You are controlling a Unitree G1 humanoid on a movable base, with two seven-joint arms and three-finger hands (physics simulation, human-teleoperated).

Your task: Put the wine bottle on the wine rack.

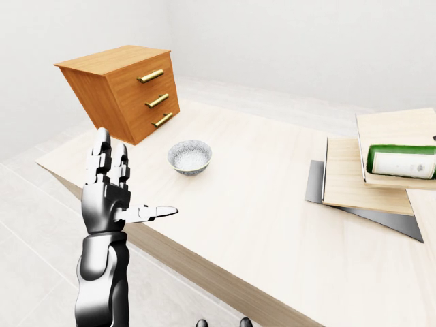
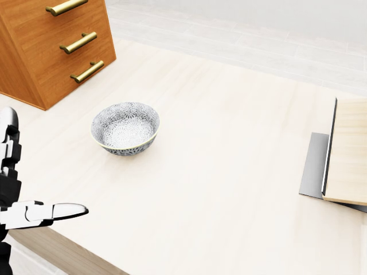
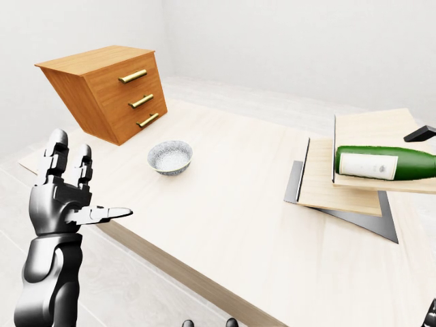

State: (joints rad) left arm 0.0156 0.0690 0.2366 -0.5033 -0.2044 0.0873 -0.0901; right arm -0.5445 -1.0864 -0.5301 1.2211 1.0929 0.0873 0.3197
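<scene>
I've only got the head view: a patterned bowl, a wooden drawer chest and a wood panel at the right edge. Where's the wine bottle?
Observer: The green glass wine bottle lies on its side on the upper tilted light-wood shelf of the wine rack, at the right of the right-eye view.
Operator: Is any hand on it?
Observer: No. The left hand is raised at the left of that view, fingers open, holding nothing.
Operator: And the right hand?
Observer: It is not in any view.
</scene>
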